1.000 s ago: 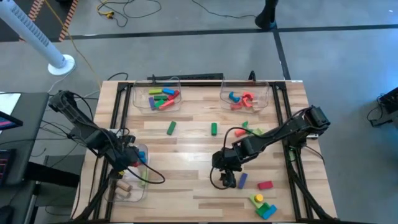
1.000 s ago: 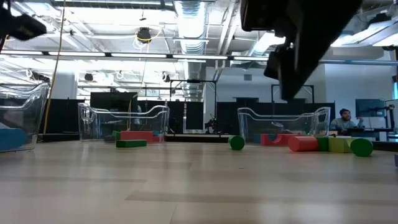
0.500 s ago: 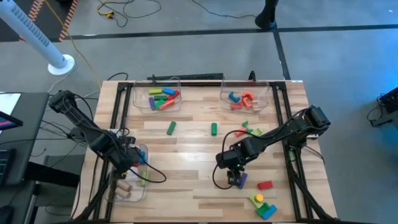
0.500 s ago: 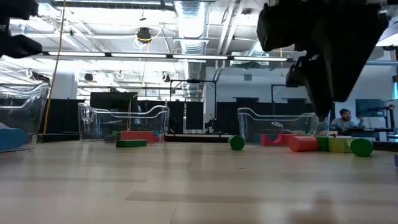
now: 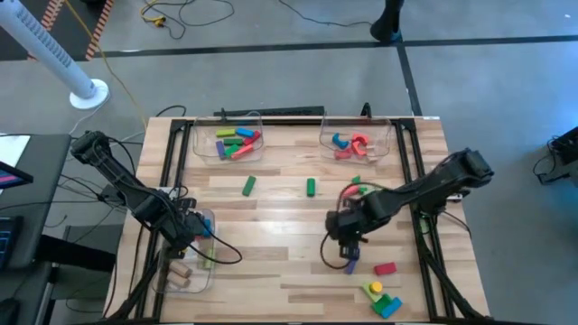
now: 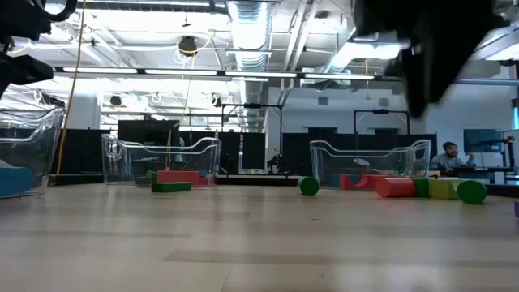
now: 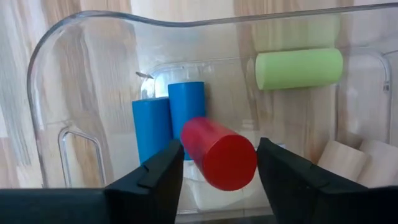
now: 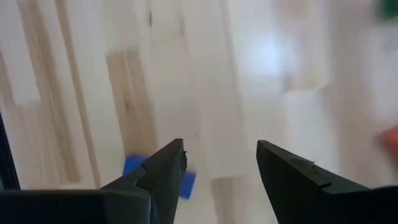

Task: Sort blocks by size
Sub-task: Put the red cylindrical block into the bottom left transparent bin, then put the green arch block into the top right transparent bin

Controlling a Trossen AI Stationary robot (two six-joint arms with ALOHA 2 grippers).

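Left wrist view gives you what the high view cannot: the left gripper (image 7: 217, 171) stands over the near-left bin (image 7: 74, 74) with its fingers (image 7: 152, 180) parted, and a red cylinder (image 7: 221, 152) sits between them. You cannot tell whether they touch it or whether it rests on the bin floor. Behind it you see two blue cylinders (image 7: 168, 121) side by side, a light green cylinder (image 7: 298, 68) and plain wood pieces (image 7: 348, 162).

Right wrist view: the right gripper (image 8: 217, 168) hangs above bare table (image 8: 261, 93), jaws apart and empty, with a blue block (image 8: 134, 168) beyond one finger.

High view, your list:
- left gripper (image 5: 185, 233) over the near-left bin (image 5: 185, 275)
- right gripper (image 5: 348, 246) right of centre, the blue block (image 5: 352, 264) just beside it
- far-left bin (image 5: 226, 144) holding mixed bars
- far-right bin (image 5: 357, 144) holding red and blue arches
- two green blocks (image 5: 248, 186) loose on the middle boards, well apart
- red block (image 5: 386, 268), then a yellow, green and blue cluster (image 5: 384, 300) at the near-right corner

Low view shows the dark right arm (image 6: 438, 49) at the top, its fingers visible at the lower end. Across the boards you see a green cylinder (image 6: 309, 186), a row of red, green and yellow blocks (image 6: 430, 189), and a seated person (image 6: 448, 156) in the room behind.
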